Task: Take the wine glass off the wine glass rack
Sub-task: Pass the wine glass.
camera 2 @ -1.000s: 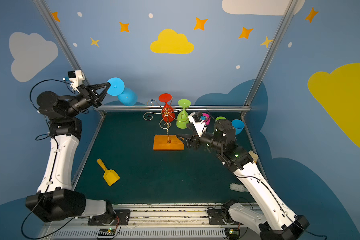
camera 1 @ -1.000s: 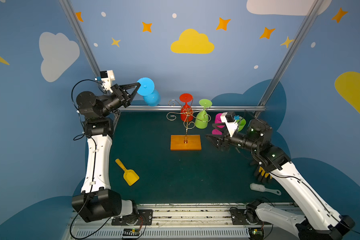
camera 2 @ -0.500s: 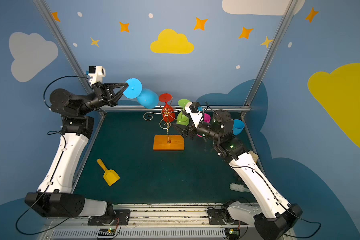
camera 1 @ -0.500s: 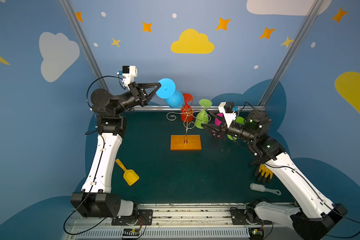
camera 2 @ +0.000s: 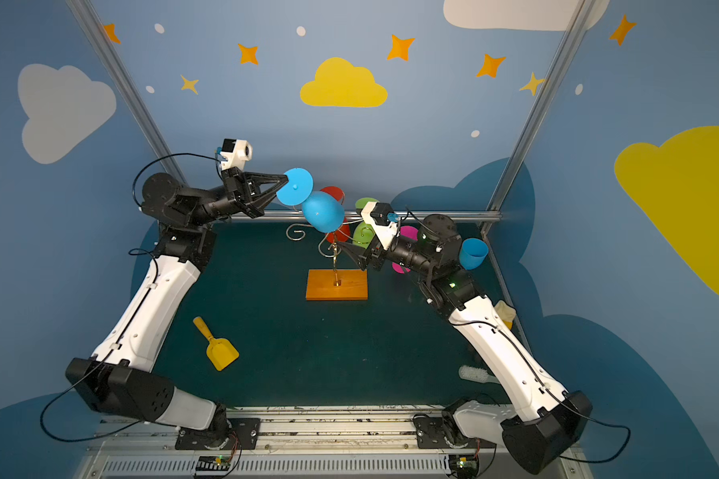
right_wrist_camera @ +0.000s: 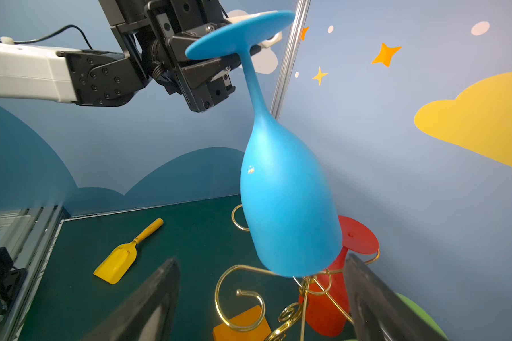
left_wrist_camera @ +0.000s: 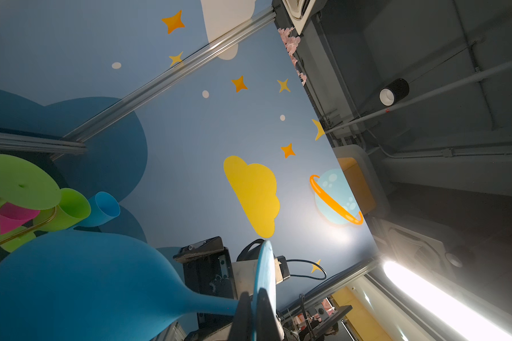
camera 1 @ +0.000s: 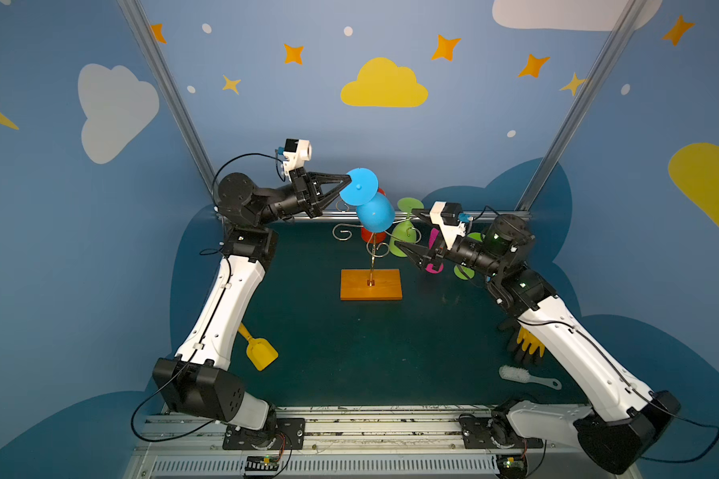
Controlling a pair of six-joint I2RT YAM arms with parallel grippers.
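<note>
Near edge: yellow plastic scoop (camera 1: 260, 352) on the left of the green mat, and a white brush (camera 1: 515, 375) and black-and-yellow glove (camera 1: 526, 344) on the right. None of them are in the way.

Mid mat: thin gold wire wine glass rack (camera 1: 372, 253) on its orange-brown wooden base (camera 1: 370, 284). A red wine glass (right_wrist_camera: 325, 304) and a green wine glass (camera 1: 403, 240) hang from it upside down.

The right gripper (camera 1: 405, 227) reaches in from the right at rack-top height. Its fingers (right_wrist_camera: 148, 307) are spread wide and hold nothing.

Above the rack, the left gripper (camera 1: 346, 182) is pressed together on the foot edge of the blue plastic wine glass (camera 1: 374, 211). The glass is upside down with its bowl tilted down to the right. The rim is just over the scroll arms; can't tell if it touches the wire.

Judgement: the blue glass looks to be off its arm, and the step in hand is bringing it across to the right gripper.
- Keep it up as it moves right to the open right gripper, so the rim doesn't hook a scroll and tip the light stand.
- The pinch on the thin foot edge is weak, so move slowly and don't twist.
- Keep the right fingers off the hanging glasses.

Far right: loose pink, green and blue cups (camera 2: 472, 253).
</note>
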